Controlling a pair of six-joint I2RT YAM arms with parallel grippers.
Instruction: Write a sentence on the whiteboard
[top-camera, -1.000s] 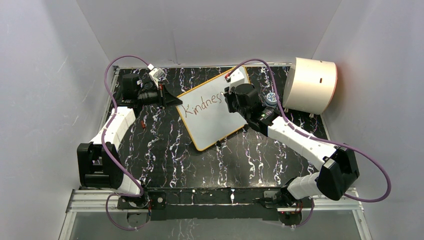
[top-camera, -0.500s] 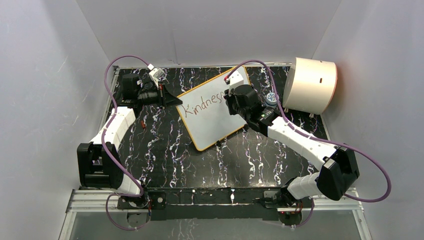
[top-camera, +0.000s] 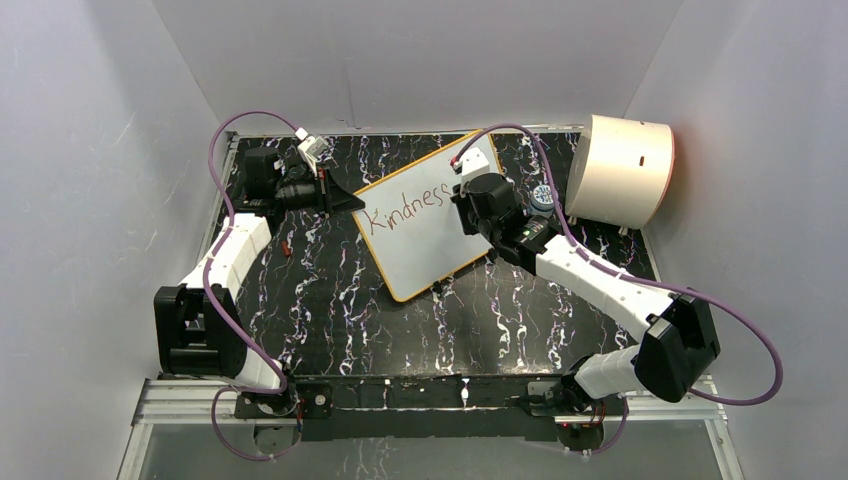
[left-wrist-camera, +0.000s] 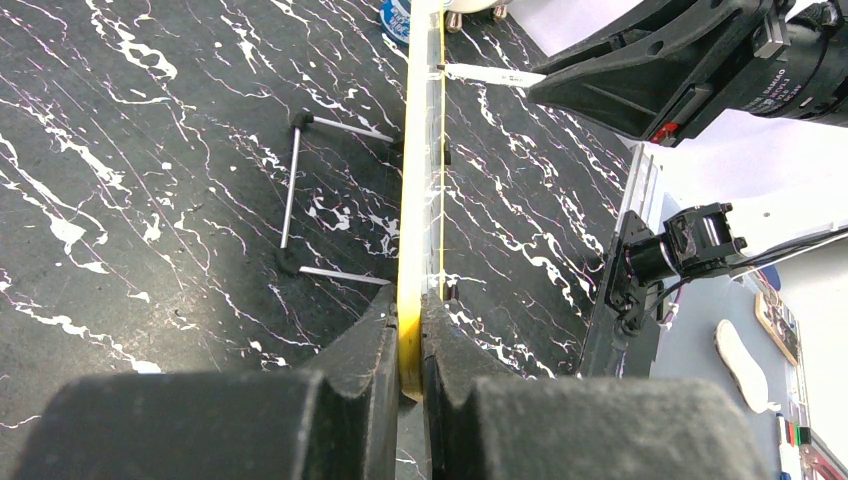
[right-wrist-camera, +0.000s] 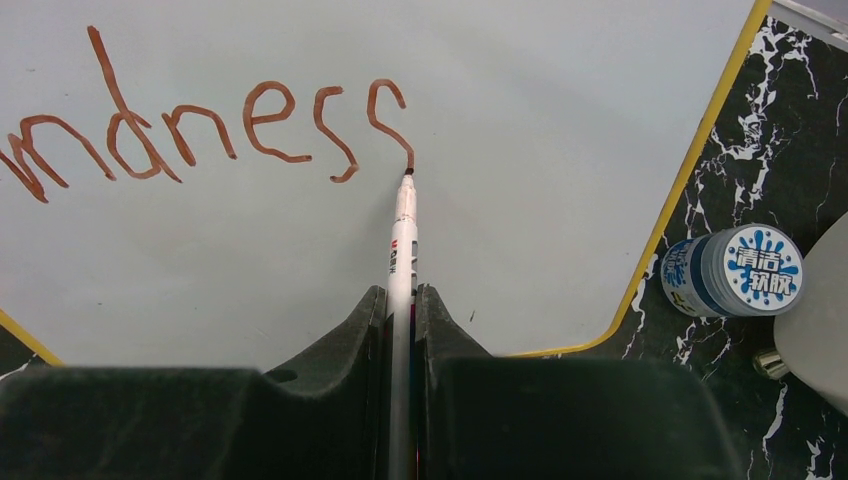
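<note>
The whiteboard (top-camera: 425, 235) lies tilted on the black marbled mat, orange-yellow rim all round. Dark red lettering (top-camera: 405, 205) on it reads "Kindnes" plus a part-drawn last s; only this one line shows. My left gripper (top-camera: 352, 203) is shut on the board's left rim, seen edge-on in the left wrist view (left-wrist-camera: 411, 310). My right gripper (right-wrist-camera: 401, 300) is shut on a white marker (right-wrist-camera: 403, 240). The marker's tip touches the board at the end of the last letter (right-wrist-camera: 390, 110). In the top view my right gripper (top-camera: 470, 200) hides the marker.
A cream half-cylinder drum (top-camera: 620, 170) stands at the back right. A small round blue-labelled bottle (right-wrist-camera: 735, 270) stands just off the board's right rim, next to the drum. The board's thin metal stand legs (left-wrist-camera: 290, 185) show under it. Grey walls enclose the mat.
My right gripper has moved a little right along the board with the marker, adding the stroke of a further s to the word. The left arm has not moved.
</note>
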